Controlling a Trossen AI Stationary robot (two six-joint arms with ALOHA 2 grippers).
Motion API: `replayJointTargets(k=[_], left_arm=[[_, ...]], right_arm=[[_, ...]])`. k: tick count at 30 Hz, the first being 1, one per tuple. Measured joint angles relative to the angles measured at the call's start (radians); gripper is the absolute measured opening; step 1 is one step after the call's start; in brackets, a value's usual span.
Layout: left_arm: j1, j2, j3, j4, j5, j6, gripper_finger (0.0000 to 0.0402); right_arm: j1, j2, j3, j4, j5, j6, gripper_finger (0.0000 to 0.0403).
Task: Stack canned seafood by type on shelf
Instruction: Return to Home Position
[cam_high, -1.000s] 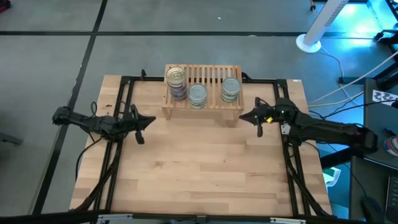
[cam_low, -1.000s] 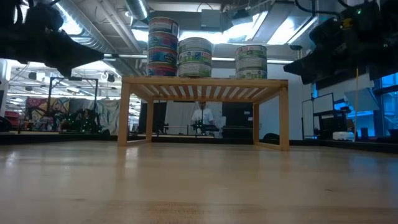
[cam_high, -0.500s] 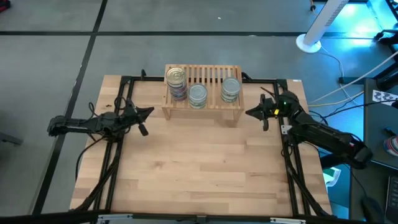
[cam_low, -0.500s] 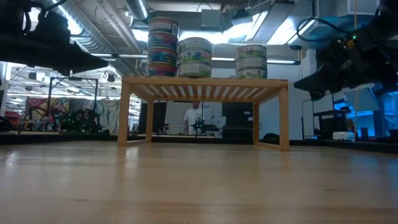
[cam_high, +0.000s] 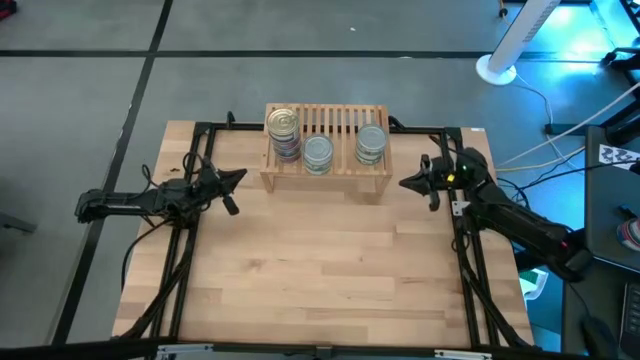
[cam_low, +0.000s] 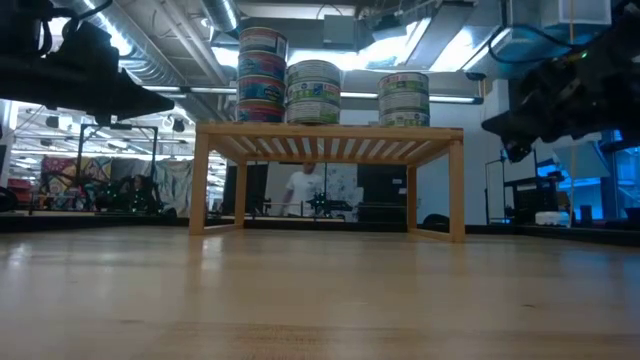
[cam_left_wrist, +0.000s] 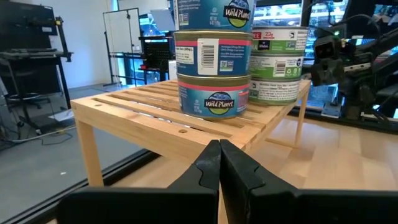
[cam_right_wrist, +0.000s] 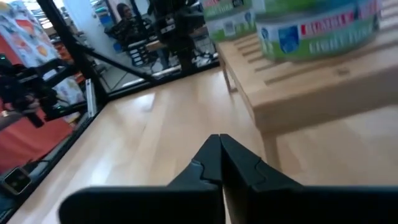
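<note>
Short round metal tins of canned seafood (cam_high: 318, 152) stand in three stacks on the slatted light-wood shelf (cam_high: 340, 118) at the far edge of the pale plank bench (cam_high: 320, 280) — the tallest stack (cam_low: 262, 75) labelled blue and red, the other two green and white. Flanking the shelf, the left pincer (cam_high: 237, 178) and right pincer (cam_high: 406, 184) each show dark fingers pressed together, holding nothing — above a grey floor (cam_high: 80, 90), beneath silver ceiling ducts (cam_low: 160, 62).
</note>
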Motion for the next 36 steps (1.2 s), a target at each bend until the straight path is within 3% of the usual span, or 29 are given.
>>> replayJointTargets(k=[6,18,23,28,36], left_arm=[[0.000,0.000,0.000,0.000,0.000,-0.010,0.0001],[0.000,0.000,0.000,-0.001,0.000,0.018,0.0001],[0.000,0.000,0.000,-0.001,0.000,0.018,0.0001],[0.000,0.000,0.000,-0.002,0.000,0.017,0.0001],[0.001,0.001,0.000,-0.002,0.000,0.016,0.0001]], right_arm=[[0.188,-0.124,0.000,-0.048,0.216,0.024,0.0003],[0.534,-0.407,0.000,-0.385,0.730,-0.048,0.0002],[0.596,-0.547,0.000,-0.487,0.836,-0.049,0.0002],[0.633,-0.560,0.001,-0.527,0.911,-0.052,0.0002],[0.708,-0.559,-0.089,-0.267,0.985,-0.124,0.0002]])
